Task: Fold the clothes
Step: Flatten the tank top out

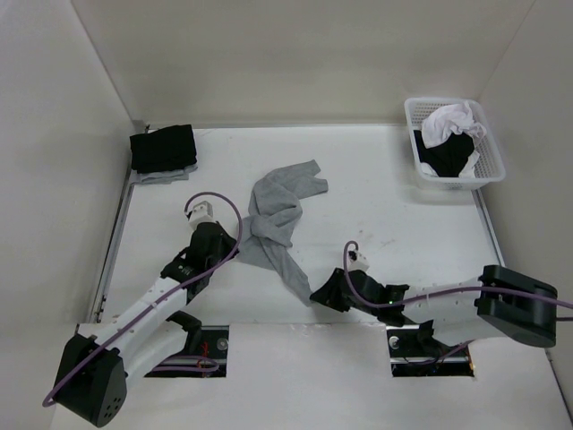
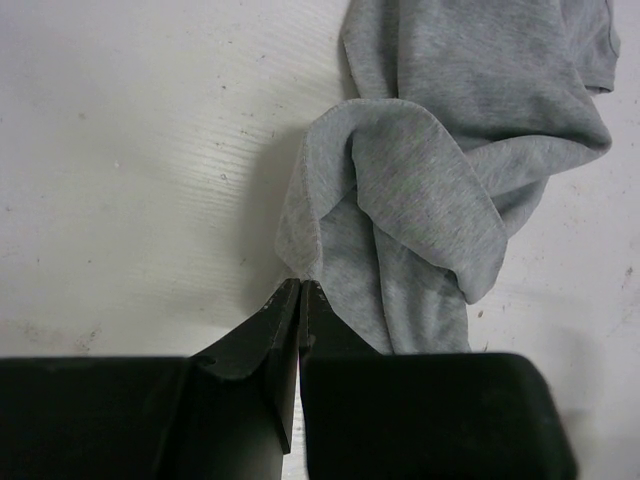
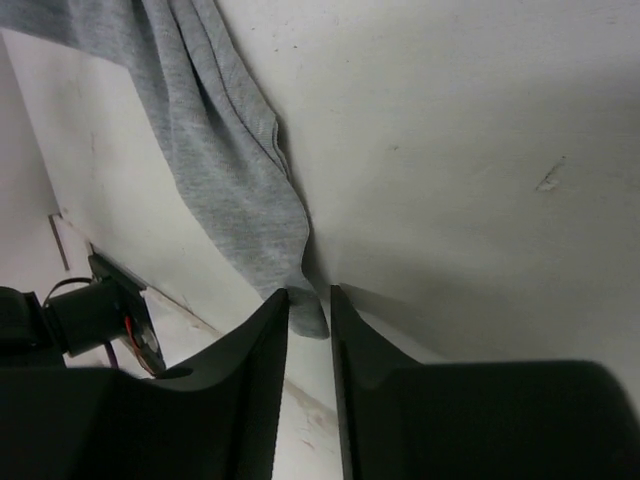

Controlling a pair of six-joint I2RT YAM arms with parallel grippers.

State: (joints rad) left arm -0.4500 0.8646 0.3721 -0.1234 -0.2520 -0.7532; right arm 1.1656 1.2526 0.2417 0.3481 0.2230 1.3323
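"Clothes (image 1: 273, 219) first: where are they, and is anything folded?" asks Ines.

"Centre of the top view, on the white table (image 1: 403, 233)," says Tom. "The clothes there are one grey, shirt-like piece. It is bunched and twisted into a rope that runs from upper centre down toward lower centre. I see no neat fold in it, but the stack in the upper left corner is folded, so I'd judge the task partly done."

"Take me across, left to right."

"In the upper left corner there is a black stack of cloth (image 1: 163, 146), well apart from the grey. Next comes the left gripper (image 2: 300, 287), at the garment's left edge. In its wrist view the jaws are pressed together, with a fold of grey hem pinched at the tips. Then comes the garment itself. At its lower end is the right gripper (image 3: 308, 300), with its jaws a narrow slot apart and the grey tail tip sitting in the mouth of that slot. I see no clamp on the cloth there yet. In the upper right corner a white basket (image 1: 457, 182) holds a white garment (image 1: 452, 121) and a black one (image 1: 448, 159)."

"What's left?"

"Nearly all of the grey piece. My guess is to get both ends held, then draw them apart to untwist and flatten the piece. After that the sleeves go in and the body folds over. Fabric this thin will likely sag and slip, so the right side needs a firm hold on that tip first."
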